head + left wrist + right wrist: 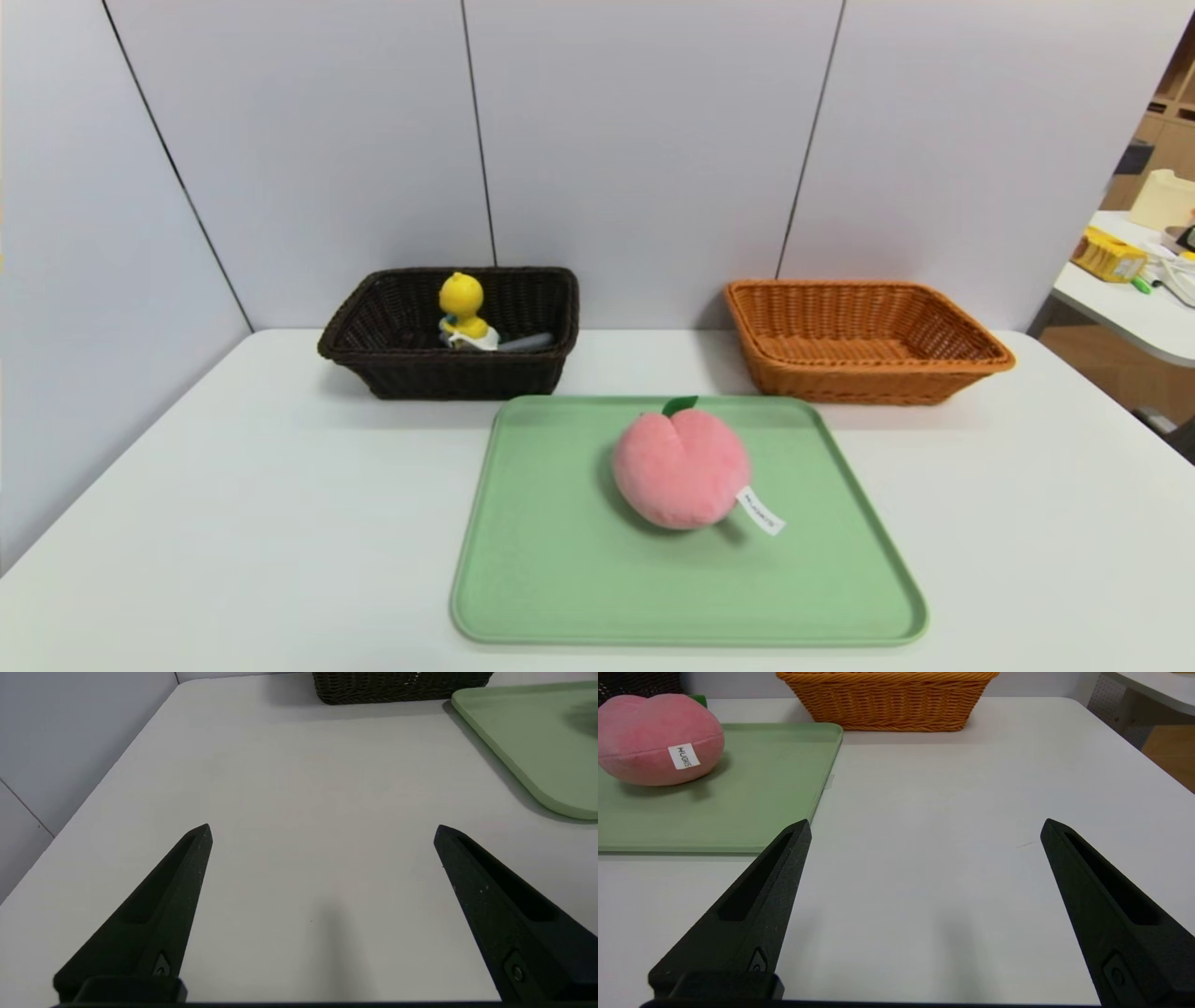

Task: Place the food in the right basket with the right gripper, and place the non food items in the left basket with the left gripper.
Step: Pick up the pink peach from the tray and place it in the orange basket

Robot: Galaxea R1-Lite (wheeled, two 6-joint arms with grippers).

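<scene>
Peach (681, 471): plush, on the green tray (560, 579), near its middle, in front of the orange basket (864, 341).
Right gripper (924, 828): fingers spread, empty, beside the tray's right edge; nearer arm.
Left gripper (322, 830): fingers spread, off the tray's left side.
Axis: roundish; leaf toward the baskets.

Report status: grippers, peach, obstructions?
Left gripper open, over bare table. Right gripper open, beside green plastic tray. Pink plush peach on tray; orange wicker basket empty. Nothing blocking.
</scene>
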